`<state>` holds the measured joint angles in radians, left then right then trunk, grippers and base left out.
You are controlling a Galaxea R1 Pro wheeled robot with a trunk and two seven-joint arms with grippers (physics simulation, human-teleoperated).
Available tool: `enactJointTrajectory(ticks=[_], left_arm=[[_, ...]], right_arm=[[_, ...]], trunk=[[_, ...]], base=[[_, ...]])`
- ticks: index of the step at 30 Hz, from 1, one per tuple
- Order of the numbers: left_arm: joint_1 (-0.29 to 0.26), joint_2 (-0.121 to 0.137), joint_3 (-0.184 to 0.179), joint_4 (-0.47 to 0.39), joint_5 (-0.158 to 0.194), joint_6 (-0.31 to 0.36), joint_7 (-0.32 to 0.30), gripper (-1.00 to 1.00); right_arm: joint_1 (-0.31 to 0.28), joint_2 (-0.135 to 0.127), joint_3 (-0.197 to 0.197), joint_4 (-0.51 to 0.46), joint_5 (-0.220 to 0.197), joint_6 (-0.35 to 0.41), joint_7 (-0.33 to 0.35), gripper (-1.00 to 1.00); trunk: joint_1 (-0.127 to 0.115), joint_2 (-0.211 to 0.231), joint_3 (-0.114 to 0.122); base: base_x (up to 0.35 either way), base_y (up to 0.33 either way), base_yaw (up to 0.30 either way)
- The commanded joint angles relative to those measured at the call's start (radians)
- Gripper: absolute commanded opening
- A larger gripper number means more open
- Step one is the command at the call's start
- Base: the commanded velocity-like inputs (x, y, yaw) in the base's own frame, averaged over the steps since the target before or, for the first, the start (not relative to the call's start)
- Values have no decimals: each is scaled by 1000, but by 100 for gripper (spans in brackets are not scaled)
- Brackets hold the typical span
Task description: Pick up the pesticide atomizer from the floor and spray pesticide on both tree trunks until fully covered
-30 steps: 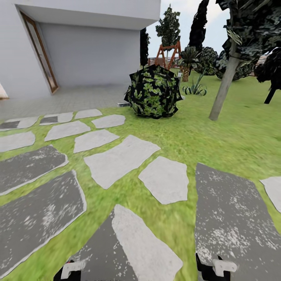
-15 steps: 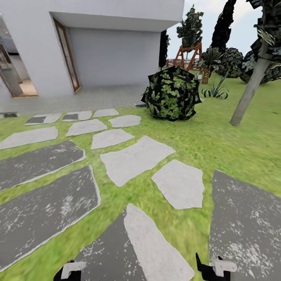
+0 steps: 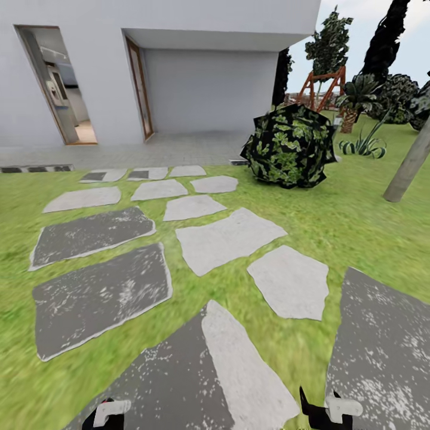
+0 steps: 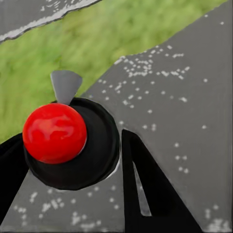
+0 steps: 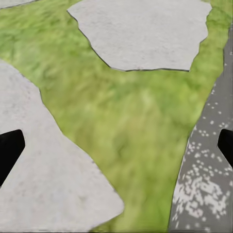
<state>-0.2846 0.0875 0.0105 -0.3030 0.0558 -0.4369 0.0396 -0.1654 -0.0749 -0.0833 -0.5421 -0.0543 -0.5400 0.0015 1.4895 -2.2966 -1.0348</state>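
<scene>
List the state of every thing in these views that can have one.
left hand: shut on the pesticide atomizer
pesticide atomizer: held, over a dark stone slab
right hand: open, empty
house doorway: open, interior visible
tree trunk: standing, tilted

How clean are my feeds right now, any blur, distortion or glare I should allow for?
Head view: wide-angle bend, the house wall and tree trunk lean; grass smeared soft, flat light, no hard shadows. Left wrist view: sharp, with a soft highlight on the red ball between the left end effector's fingers. Right wrist view: grass blurry, stone edges crisp.
</scene>
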Motion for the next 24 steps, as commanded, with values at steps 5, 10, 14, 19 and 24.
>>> enactJointTrajectory(ticks=[5,10,14,19,24], left_arm=[[-1,0,-1,1,6,-3,0,-100],[-1,0,0,1,6,-3,0,-100],[-1,0,0,1,6,-3,0,-100],[-1,0,0,1,6,-2,0,-100],[-1,0,0,1,6,-2,0,-100]], right_arm=[[0,0,1,1,-6,-3,0,100],[0,0,2,1,-6,-3,0,100],[0,0,1,1,-6,-3,0,100],[0,0,2,1,-6,-3,0,100],[0,0,2,1,-6,-3,0,100]], trunk=[[-1,0,3],[-1,0,6],[-1,0,9],[-1,0,12],[-1,0,15]], base=[[-277,-166,274],[-277,-166,274],[-278,-159,274],[-281,-139,274],[-284,-125,274]])
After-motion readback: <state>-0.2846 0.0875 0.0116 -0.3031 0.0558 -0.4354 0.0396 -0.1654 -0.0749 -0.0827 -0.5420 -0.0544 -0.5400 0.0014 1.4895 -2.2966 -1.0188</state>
